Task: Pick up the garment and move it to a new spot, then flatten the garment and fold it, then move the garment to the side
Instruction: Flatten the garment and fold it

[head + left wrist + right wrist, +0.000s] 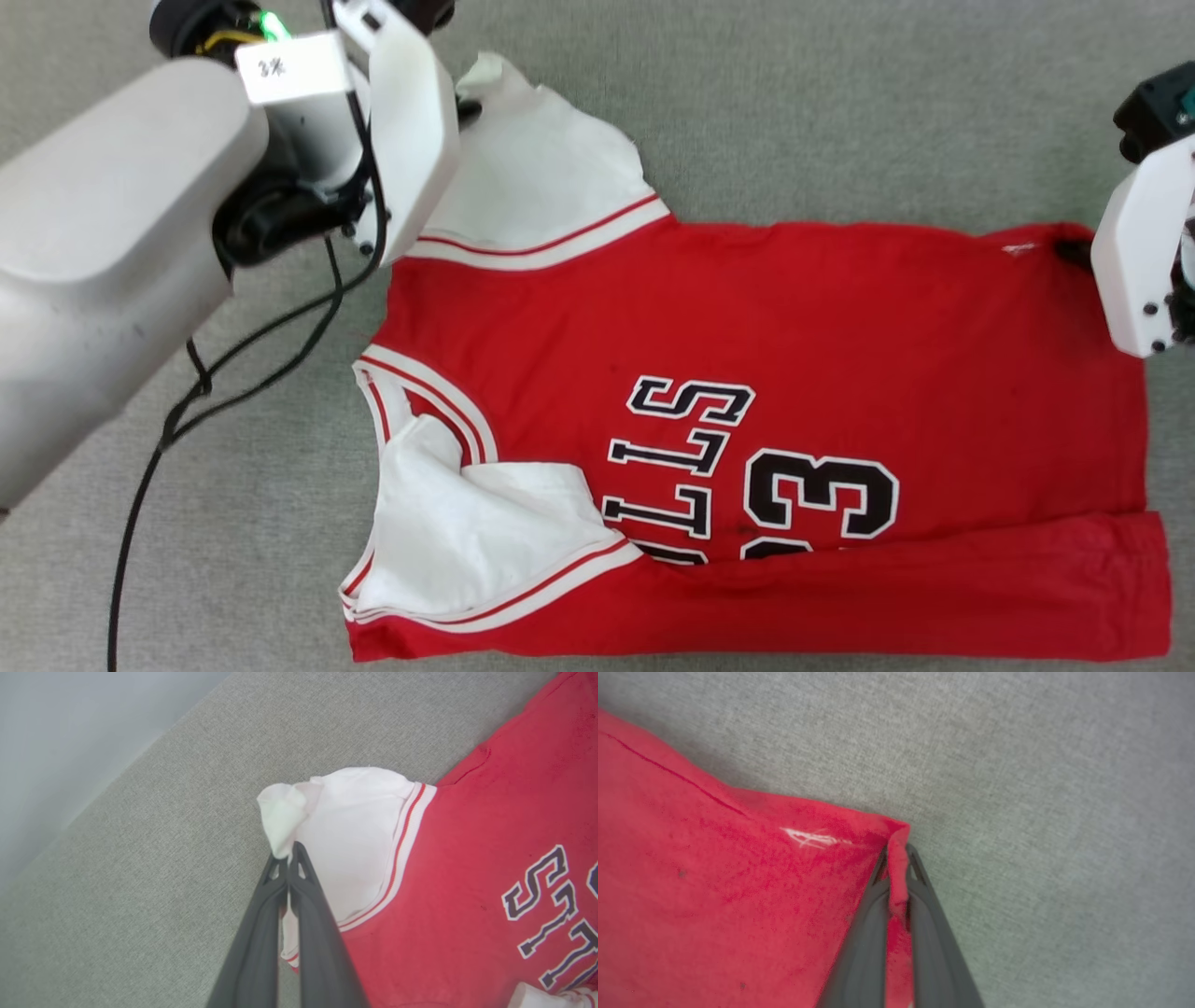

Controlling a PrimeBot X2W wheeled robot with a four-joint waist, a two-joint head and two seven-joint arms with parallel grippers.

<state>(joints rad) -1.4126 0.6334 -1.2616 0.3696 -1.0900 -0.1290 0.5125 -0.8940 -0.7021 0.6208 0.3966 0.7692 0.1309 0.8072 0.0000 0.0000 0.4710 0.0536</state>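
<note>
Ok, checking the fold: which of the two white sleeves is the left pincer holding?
The far sleeve, lying out on the grey surface: the left pincer is shut on its tip. The near sleeve lies folded over the garment's front, untouched.

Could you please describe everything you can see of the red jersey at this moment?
The garment is a red jersey of soft-looking knit, with white short sleeves, red-white striped trim and black white-outlined lettering. It lies print-up, mostly flat, on the grey cloth surface, neck toward the robot's left. Its near edge is folded over the print, with the near sleeve turned inward. The left claw pinches the far sleeve's tip; the right claw pinches the far hem corner.
</note>
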